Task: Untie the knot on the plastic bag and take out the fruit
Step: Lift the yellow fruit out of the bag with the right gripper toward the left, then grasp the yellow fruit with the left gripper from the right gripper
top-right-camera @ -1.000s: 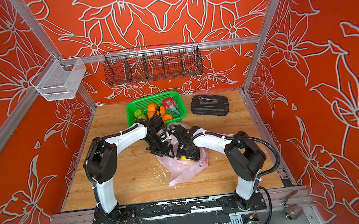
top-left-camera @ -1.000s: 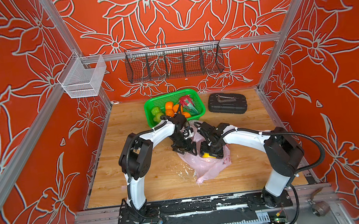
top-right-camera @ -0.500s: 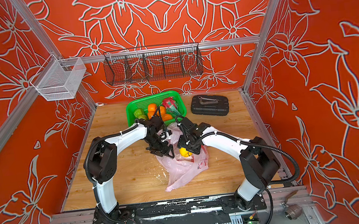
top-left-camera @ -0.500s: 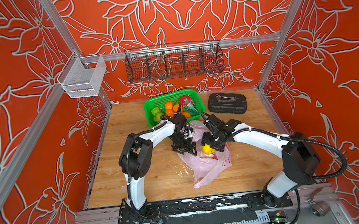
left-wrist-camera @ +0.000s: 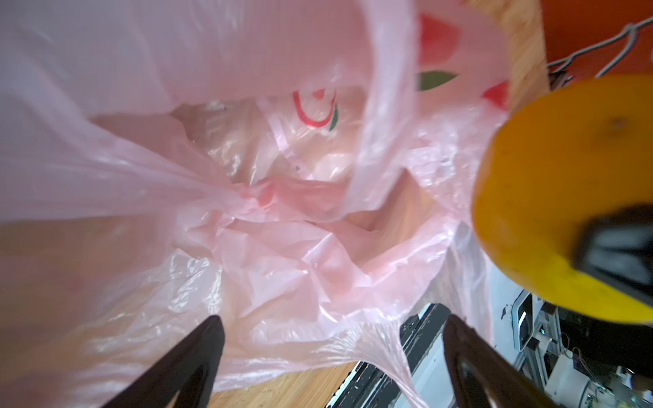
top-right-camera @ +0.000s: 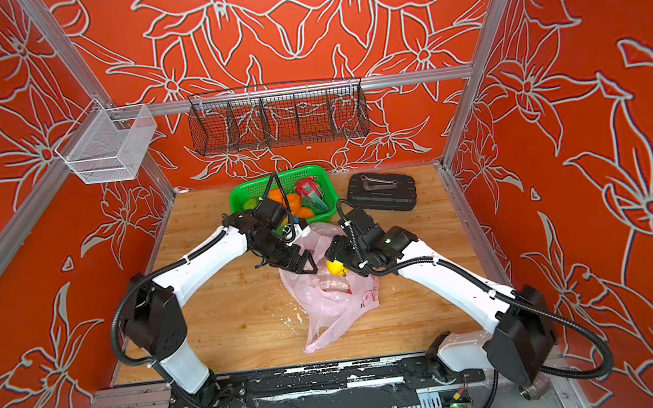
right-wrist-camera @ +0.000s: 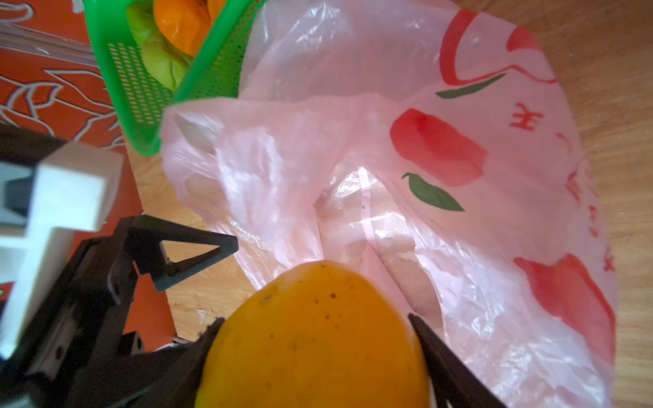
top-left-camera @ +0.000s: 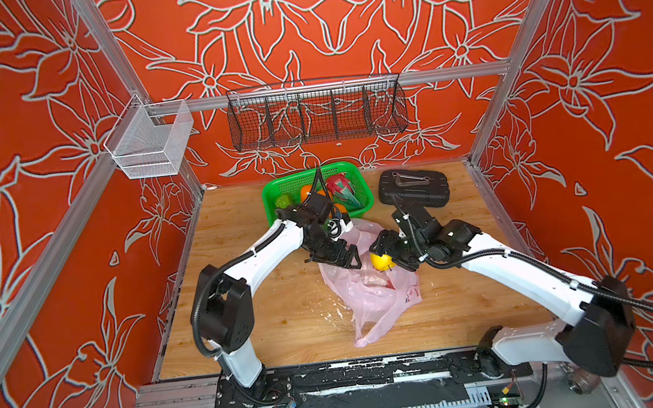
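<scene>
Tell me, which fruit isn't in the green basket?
The yellow fruit: the right hand grips it over the pink bag. The oranges and dragon fruit lie in the green basket.

Red floral walls (top-left-camera: pixel 338 23) surround a wooden tabletop (top-left-camera: pixel 288 322); a wire rack (top-left-camera: pixel 317 116) hangs behind.

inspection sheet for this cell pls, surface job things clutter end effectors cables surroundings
surface: wooden table, white flecks by the bag
job's things: bag open and crumpled, no knot seen; yellow fruit held over it; other fruit in green basket
clutter: black case beside the basket
end effectors: left end effector open by the bag; right end effector shut on the yellow fruit
cables: black hoses, no snag seen
surroundings: wire rack and mesh bin on red floral walls
</scene>
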Controlling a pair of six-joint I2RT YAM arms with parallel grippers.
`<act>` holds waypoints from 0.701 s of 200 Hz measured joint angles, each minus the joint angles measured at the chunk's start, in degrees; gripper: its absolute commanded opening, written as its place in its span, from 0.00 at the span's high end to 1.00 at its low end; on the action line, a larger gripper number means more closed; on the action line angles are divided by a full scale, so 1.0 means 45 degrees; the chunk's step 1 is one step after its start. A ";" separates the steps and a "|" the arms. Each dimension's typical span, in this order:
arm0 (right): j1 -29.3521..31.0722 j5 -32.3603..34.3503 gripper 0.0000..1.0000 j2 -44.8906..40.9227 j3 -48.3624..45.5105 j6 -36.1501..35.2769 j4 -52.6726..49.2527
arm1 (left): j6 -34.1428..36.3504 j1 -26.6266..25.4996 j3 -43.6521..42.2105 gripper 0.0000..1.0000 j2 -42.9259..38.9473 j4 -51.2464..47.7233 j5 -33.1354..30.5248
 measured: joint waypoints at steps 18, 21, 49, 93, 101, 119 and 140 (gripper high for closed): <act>-0.0481 -0.0034 0.43 -0.0282 0.0000 0.0287 0.0015 | 0.0078 -0.0019 -0.0029 0.04 -0.0937 0.0699 0.0461; -0.0573 -0.0044 0.43 -0.0296 0.0005 0.0325 0.0019 | 0.0097 -0.0024 -0.0053 0.04 -0.1103 0.0860 0.0539; -0.1345 -0.0617 0.44 -0.0340 0.0005 0.0831 0.0083 | 0.0495 -0.0146 -0.0539 0.04 -0.2574 0.2798 0.1209; -0.2356 -0.2438 0.45 -0.0151 0.0253 0.1666 0.0607 | 0.1982 -0.0704 -0.0617 0.04 -0.3235 0.4862 0.1462; -0.2453 -0.2759 0.45 -0.0126 0.0272 0.1807 0.0874 | 0.2225 -0.0748 -0.0593 0.04 -0.3215 0.5056 0.1501; -0.2521 -0.3468 0.45 -0.0121 0.0272 0.2093 0.1685 | 0.2788 -0.0787 -0.0403 0.04 -0.3147 0.5411 0.1545; -0.2521 -0.4289 0.45 -0.0121 0.0272 0.2263 0.2759 | 0.3347 -0.0787 -0.0039 0.04 -0.2987 0.5814 0.1540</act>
